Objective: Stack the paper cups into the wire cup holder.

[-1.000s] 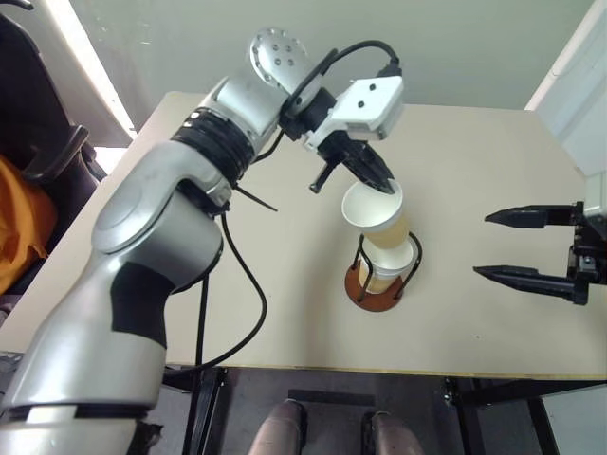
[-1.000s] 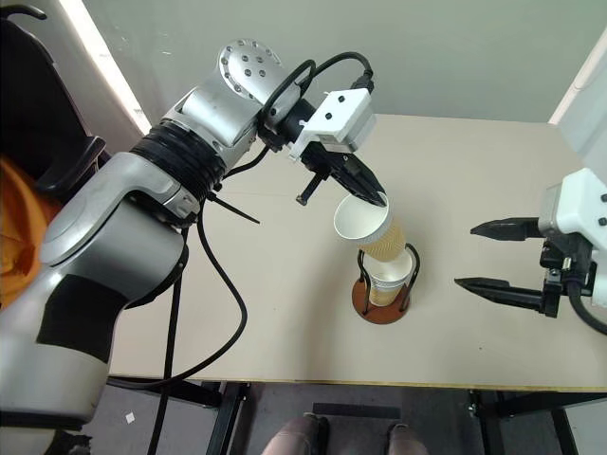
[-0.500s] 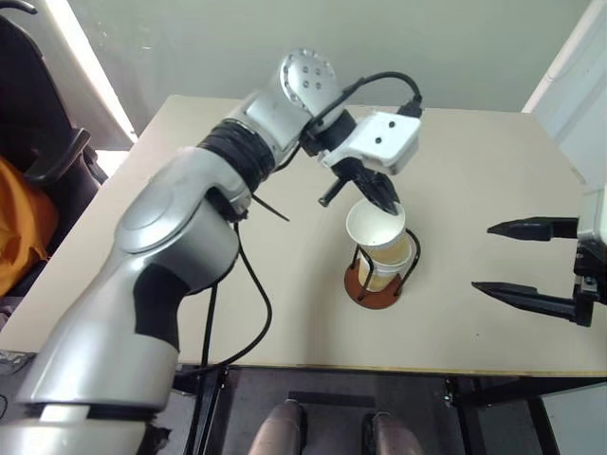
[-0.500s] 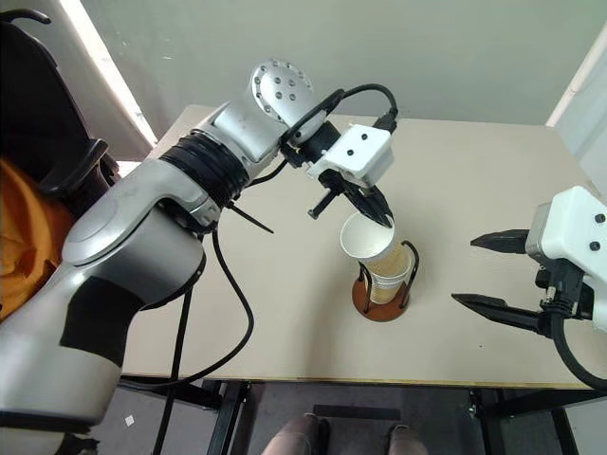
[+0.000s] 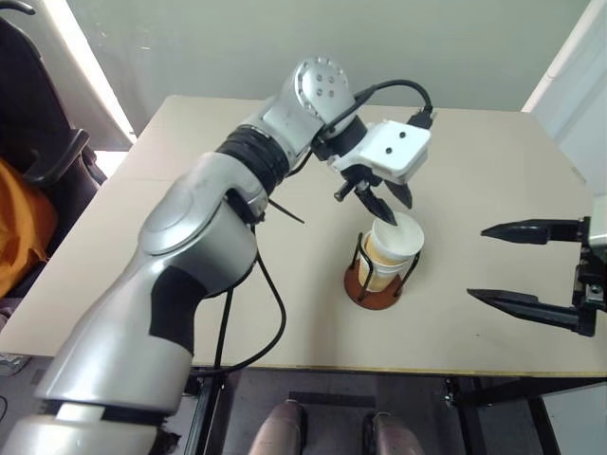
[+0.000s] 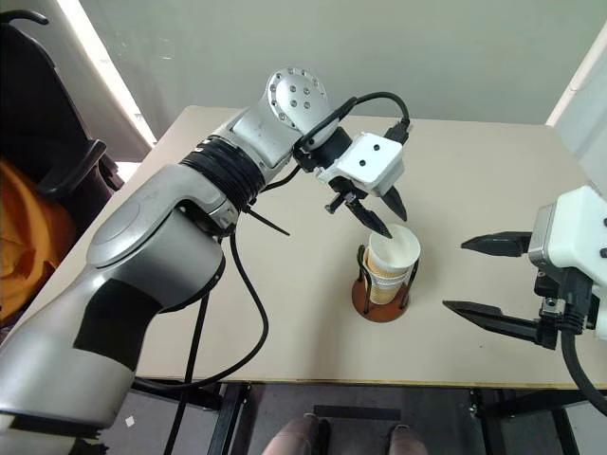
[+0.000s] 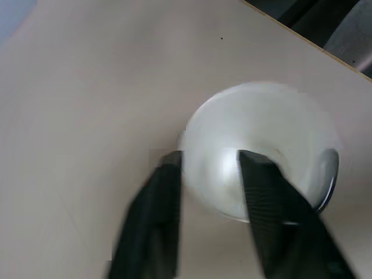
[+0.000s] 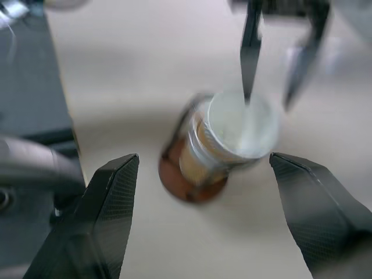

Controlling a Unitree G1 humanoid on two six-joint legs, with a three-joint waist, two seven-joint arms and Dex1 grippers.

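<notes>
Now that the left gripper (image 6: 381,210) has spread its fingers just above the wire cup holder (image 6: 384,296), the top cup (image 6: 394,251) sits nested there, released. Right gripper (image 5: 522,264) waits open and empty, well aside; stacking looks done

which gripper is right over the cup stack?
The left gripper: open above the top paper cup in the wire cup holder. The right gripper waits off to the side.

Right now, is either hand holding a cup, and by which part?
Neither. The left hand is open just above the top cup's rim, the cup sitting in the wire cup holder. The right hand is open, apart.
</notes>
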